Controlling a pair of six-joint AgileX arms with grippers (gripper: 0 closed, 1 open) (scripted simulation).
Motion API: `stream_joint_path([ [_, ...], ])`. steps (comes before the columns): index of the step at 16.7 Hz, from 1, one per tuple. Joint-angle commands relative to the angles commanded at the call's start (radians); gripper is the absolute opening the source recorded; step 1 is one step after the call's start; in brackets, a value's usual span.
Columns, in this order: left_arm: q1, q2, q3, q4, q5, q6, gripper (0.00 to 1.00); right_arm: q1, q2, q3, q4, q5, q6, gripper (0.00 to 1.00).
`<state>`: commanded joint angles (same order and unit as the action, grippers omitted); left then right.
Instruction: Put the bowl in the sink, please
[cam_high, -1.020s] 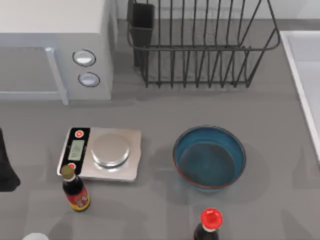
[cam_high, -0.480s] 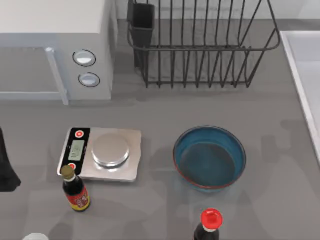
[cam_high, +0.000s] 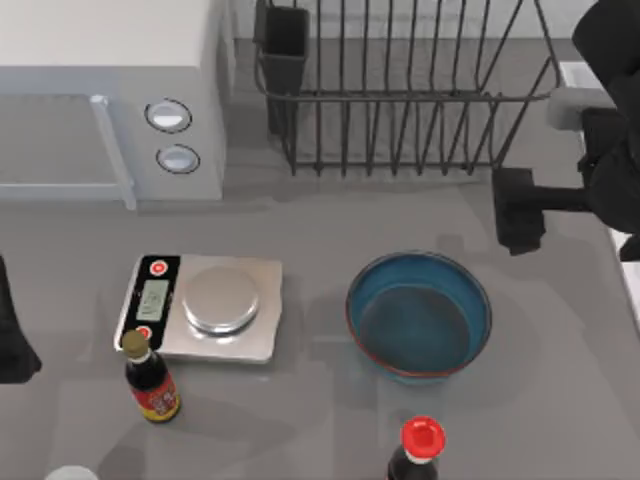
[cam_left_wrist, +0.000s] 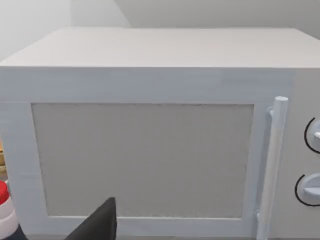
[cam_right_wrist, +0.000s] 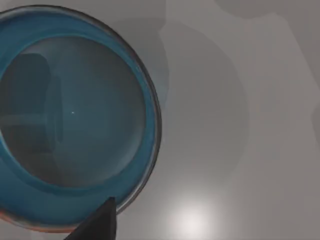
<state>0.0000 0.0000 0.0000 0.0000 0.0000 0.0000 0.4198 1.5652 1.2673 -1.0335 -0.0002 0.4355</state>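
The blue glazed bowl (cam_high: 419, 315) stands upright on the grey counter, right of centre, with nothing in it. In the right wrist view the bowl (cam_right_wrist: 70, 120) lies off to the left, cut by the left edge, its reddish rim line showing. My right gripper (cam_high: 517, 212) hangs above the counter just beyond the bowl's far right rim, clear of it. The right arm reaches in from the top right corner, over the sink. A strip of the sink's pale rim (cam_high: 628, 285) shows at the right edge. My left arm (cam_high: 10, 335) is parked at the left edge.
A black wire dish rack (cam_high: 400, 90) stands behind the bowl. The white microwave (cam_high: 110, 90) fills the back left and faces the left wrist camera (cam_left_wrist: 150, 150). A kitchen scale (cam_high: 205, 305), a soy sauce bottle (cam_high: 150, 380) and a red-capped bottle (cam_high: 420, 450) stand near the front.
My right arm has come into view from the top right, and its gripper now hangs beside the bowl's far right rim. The bowl and the left arm have not moved.
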Motion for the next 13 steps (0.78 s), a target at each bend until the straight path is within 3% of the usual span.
stream_joint_path([
  [6,0.000,0.000,0.000,0.000,0.000,0.000,1.00,0.085,0.300,0.265,-0.191,0.001,0.084,1.00],
  [13,0.000,0.000,0.000,0.000,0.000,0.000,1.00,0.087,0.320,0.283,-0.201,0.001,0.090,1.00],
])
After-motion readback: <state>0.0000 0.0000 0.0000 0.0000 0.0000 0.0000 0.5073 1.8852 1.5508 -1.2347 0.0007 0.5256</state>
